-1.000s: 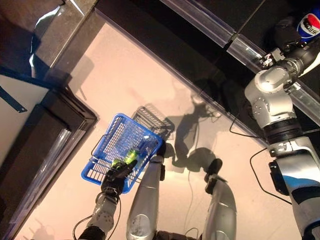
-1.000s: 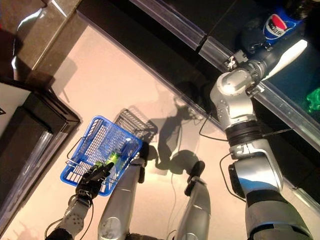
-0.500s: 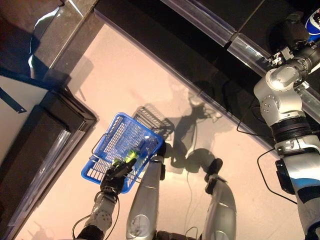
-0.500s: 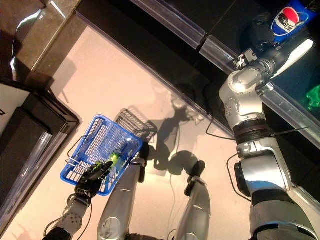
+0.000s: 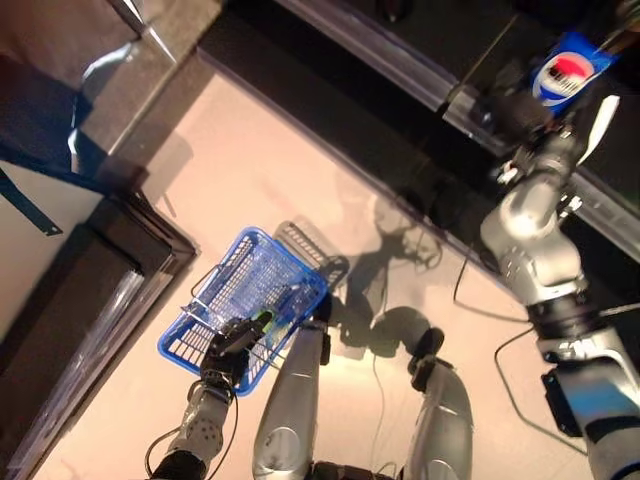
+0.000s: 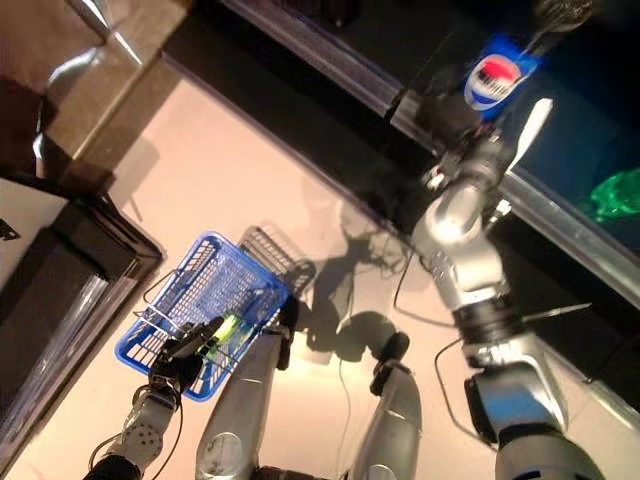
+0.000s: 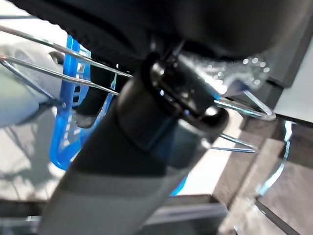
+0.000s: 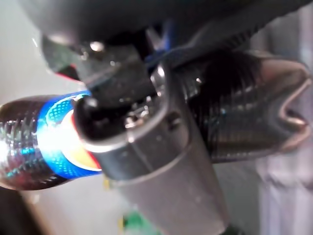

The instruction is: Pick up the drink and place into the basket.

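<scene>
Left eye view: blue wire basket (image 5: 240,300) low on the pale floor (image 5: 230,180), hanging by its metal handles (image 7: 44,63) from the left hand (image 5: 228,345), fingers curled round the wires. Green bottle (image 6: 226,327) lying inside, at the basket's near edge, just beside that hand. Basket's dark shadow on the floor just behind it.

Up at the far right, right hand (image 6: 450,115) raised against the dark shelf (image 6: 330,60), clenched on the drink (image 6: 495,82), a bottle with a blue, red and white label. Right wrist view confirms: fingers (image 8: 244,112) wrapped around the drink's body, labelled end sticking out past the hand. Drink well apart from the blue basket, high above and to the right of it. Green package (image 6: 615,192) on the shelf further right.

Compared with half a second ago: shelf and floor edges shifted slightly in both eye views, so camera moved. Right arm swung inward, drink now more fully in view and further from the picture's right edge. Basket and left hand unchanged relative to each other.
</scene>
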